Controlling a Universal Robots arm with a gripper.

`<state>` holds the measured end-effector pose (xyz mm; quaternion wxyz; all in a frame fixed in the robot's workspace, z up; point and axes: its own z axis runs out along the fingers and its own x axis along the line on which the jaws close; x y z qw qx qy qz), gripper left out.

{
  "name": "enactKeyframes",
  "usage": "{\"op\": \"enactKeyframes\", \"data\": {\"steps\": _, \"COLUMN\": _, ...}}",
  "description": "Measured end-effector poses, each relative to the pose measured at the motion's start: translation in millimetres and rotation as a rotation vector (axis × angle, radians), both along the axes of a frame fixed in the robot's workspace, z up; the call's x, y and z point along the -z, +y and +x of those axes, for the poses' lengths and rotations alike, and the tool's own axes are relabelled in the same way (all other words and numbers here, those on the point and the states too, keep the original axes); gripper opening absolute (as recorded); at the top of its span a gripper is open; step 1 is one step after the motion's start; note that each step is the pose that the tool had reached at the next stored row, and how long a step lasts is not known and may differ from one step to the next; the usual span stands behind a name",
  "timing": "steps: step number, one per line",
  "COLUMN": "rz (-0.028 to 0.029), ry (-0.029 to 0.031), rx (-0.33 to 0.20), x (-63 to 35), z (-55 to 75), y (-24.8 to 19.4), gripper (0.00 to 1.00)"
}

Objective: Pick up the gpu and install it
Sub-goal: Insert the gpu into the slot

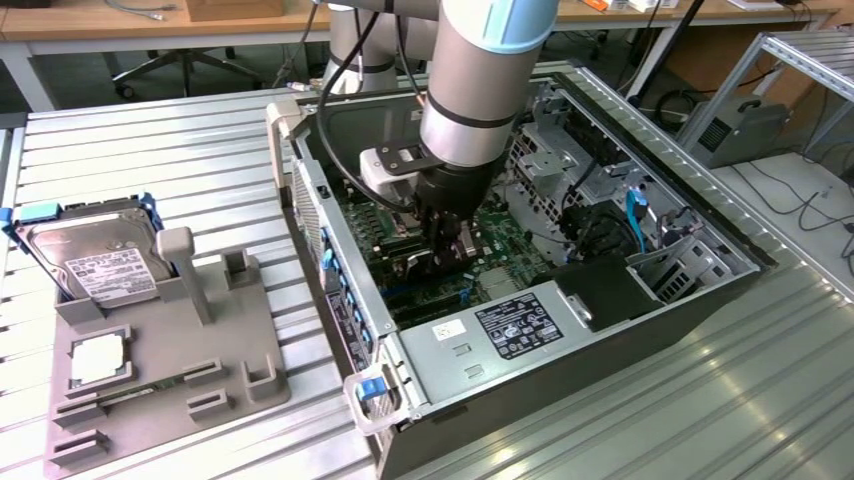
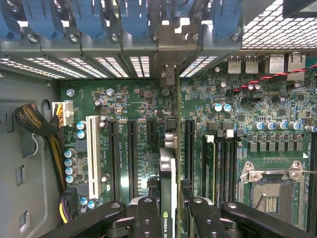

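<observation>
Black gpu (image 2: 167, 178) sits edge-on between the end effector (image 2: 168, 218) fingers, clamped, down inside the open computer case (image 1: 694, 225) over the motherboard (image 2: 277, 106). We judge the install step underway; card edge needs lining up with an expansion slot (image 2: 189, 148) before seating.

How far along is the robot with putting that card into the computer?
The pick-up looks done: the gpu is clamped edge-on in the jaws of the gripper, and the arm has reached down inside the open computer case. In hand now is lining the card up over the motherboard slots. Left to do: the card does not yet look seated in a slot, and the grip is not released.
</observation>
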<state>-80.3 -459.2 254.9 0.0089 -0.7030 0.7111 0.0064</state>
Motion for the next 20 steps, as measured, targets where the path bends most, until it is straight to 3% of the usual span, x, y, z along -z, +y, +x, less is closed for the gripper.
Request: {"op": "enactKeyframes", "data": {"steps": 20, "rz": 0.0002, "ry": -0.0001, "rx": 0.000, "x": 0.5, "z": -0.1, "y": 0.0, "gripper": 0.27}}
